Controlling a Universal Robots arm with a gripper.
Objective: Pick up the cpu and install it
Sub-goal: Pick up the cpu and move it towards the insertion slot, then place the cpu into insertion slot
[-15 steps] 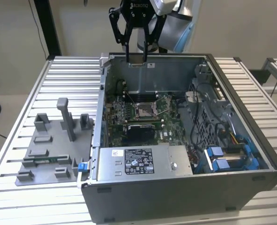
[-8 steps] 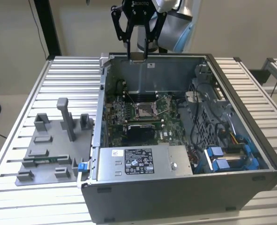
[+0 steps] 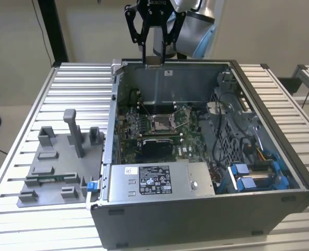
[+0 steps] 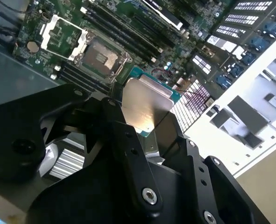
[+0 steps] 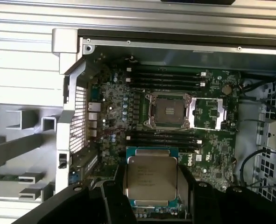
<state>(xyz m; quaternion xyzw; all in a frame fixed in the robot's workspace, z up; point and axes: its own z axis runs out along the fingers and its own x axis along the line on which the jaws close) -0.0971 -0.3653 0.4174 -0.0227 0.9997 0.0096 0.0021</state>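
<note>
While it hangs over the computer case's (image 3: 279,172) far wall, at twelve o'clock from the open socket (image 3: 160,123) in the exterior view, the gripper (image 3: 154,60) is clamped on the cpu (image 5: 152,179), held clear above the motherboard (image 5: 119,107).

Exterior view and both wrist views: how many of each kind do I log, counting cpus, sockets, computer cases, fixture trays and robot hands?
cpu: 1, gripped in the hand
hand: 1
socket: 1
computer case: 1
fixture tray: 1
Total: 5
</note>
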